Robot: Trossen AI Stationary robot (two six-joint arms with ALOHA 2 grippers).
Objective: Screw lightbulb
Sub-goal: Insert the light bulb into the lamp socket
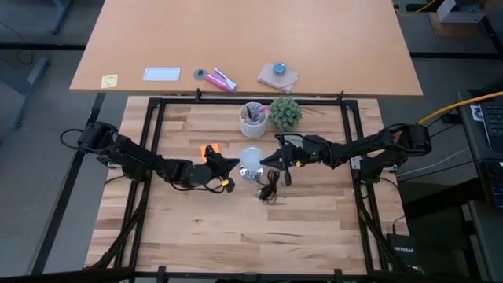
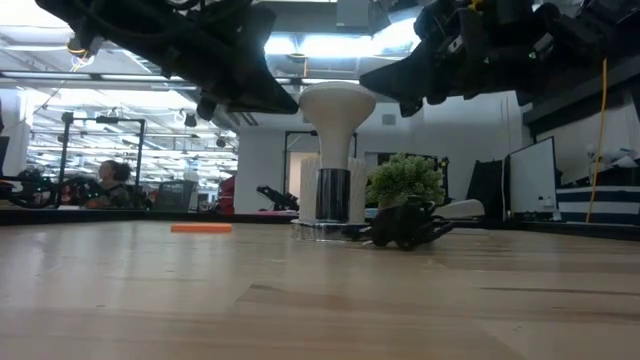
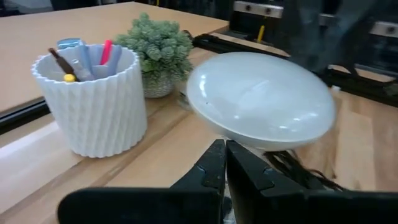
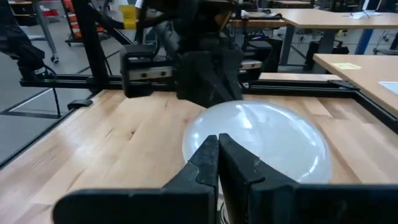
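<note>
Low view: lightbulb [image 2: 336, 125] upright in socket, both my jaws clenched, empty.
Advise gripping dome squarely; turn without tilting.

Frosted white lightbulb [image 1: 251, 159] — upright, dome up, mid-table.

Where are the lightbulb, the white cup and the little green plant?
lightbulb [image 2: 336, 105]: low view, on its white dome.
white cup [image 3: 93, 109]: left wrist view, on its ribbed side wall.
green plant [image 1: 286, 112]: high view, on the middle of its leafy top.
</note>
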